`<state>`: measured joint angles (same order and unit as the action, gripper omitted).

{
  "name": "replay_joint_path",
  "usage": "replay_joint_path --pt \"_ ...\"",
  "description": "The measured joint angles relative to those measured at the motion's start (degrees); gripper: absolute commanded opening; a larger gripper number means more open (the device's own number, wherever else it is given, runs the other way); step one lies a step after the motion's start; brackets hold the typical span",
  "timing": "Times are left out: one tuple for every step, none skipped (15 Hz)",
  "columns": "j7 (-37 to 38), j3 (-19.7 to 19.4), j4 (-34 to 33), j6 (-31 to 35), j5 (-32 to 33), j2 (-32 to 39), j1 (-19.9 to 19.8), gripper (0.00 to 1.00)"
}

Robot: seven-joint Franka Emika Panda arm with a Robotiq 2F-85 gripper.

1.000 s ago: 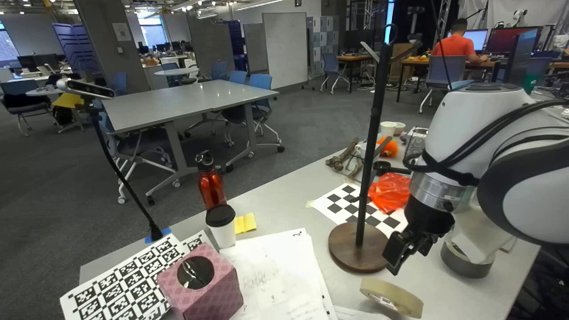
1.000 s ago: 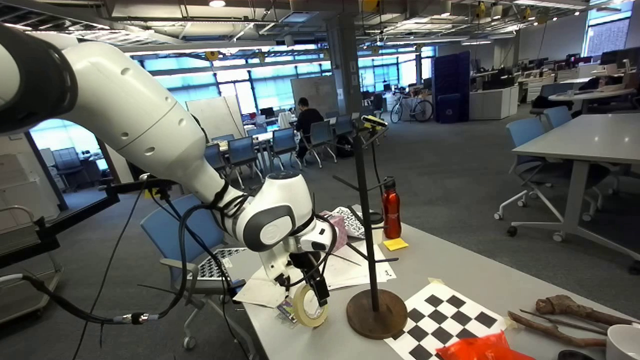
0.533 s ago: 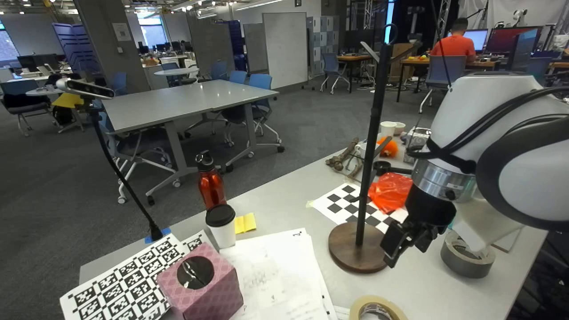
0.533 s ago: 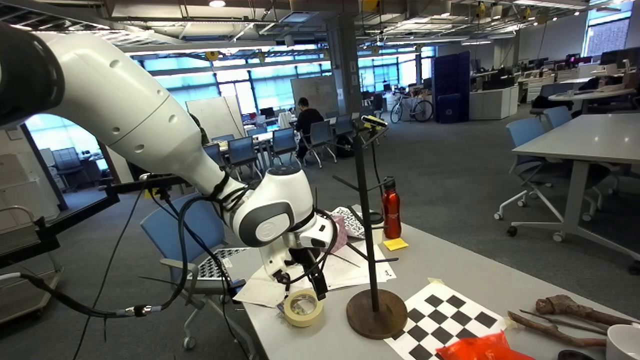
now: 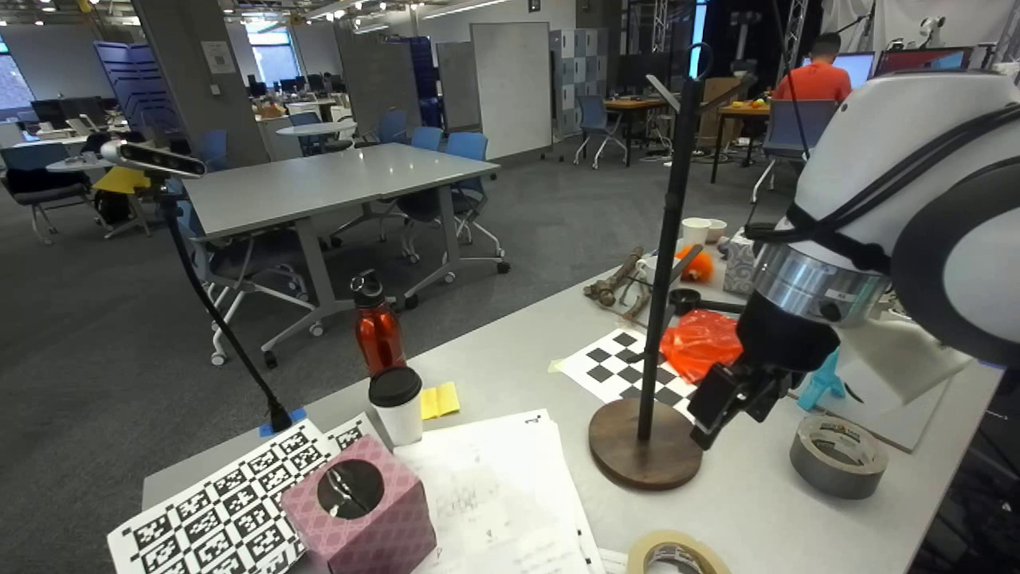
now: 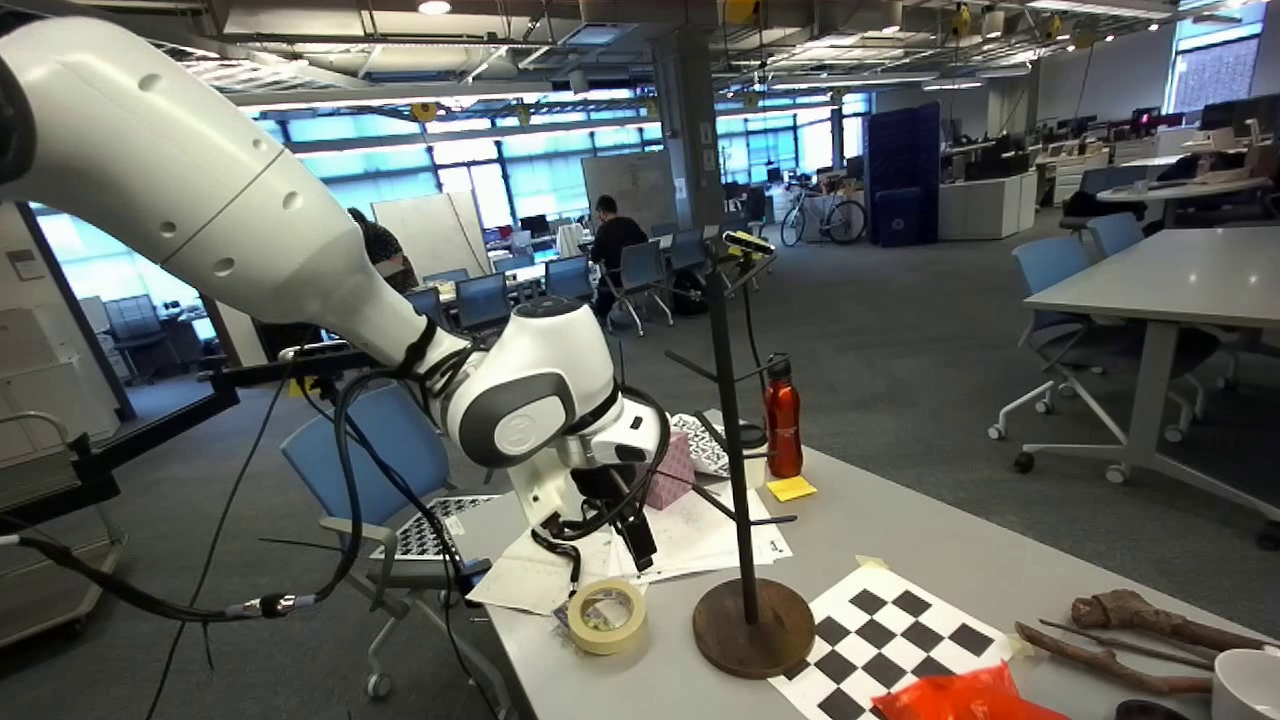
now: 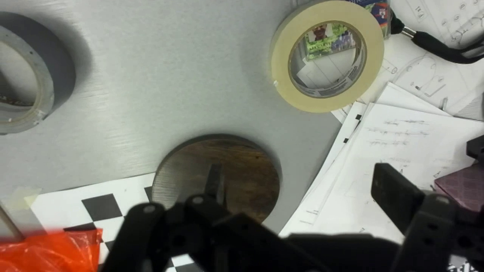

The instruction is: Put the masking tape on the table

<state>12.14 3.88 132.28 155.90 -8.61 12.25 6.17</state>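
Seemingly finishing with masking tape (image 7: 321, 105) on the counter (image 7: 151, 94), holding nothing between widely parted jaws, needing only to retreat.

- Pink patterned cardboard tissue box (image 5: 374, 528), near left in an exterior view
- White black-lidded cup (image 5: 400, 422), beyond the box
- Shiny red metal bottle (image 5: 378, 333), farther still
- Crumpled red plastic bag (image 5: 701, 344), far right
- Dark grey tape roll (image 5: 829, 476), near right
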Motion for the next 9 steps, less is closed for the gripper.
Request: replay_joint_path --pt "-0.8 0.2 0.3 -0.2 0.0 -1.2 0.0 1.00" --pt "-1.5 0.4 0.6 -0.5 0.0 -2.5 0.0 1.00" --pt "-2.2 0.6 1.1 -0.7 0.0 -3.8 0.0 1.00" --pt "-2.9 0.8 1.5 -0.9 0.0 -5.1 0.0 1.00" --pt "-3.4 1.0 2.0 -1.0 0.0 -6.4 0.0 1.00" --pt "-3.7 1.1 2.5 -1.1 0.1 -7.7 0.0 1.00" --pt "-3.9 1.1 3.0 -1.2 0.1 -8.9 0.0 1.00" --pt "-4.0 1.2 3.4 -1.5 0.1 -10.1 0.0 1.00" --pt "-4.0 1.2 3.8 -1.8 0.1 -11.2 0.0 1.00"
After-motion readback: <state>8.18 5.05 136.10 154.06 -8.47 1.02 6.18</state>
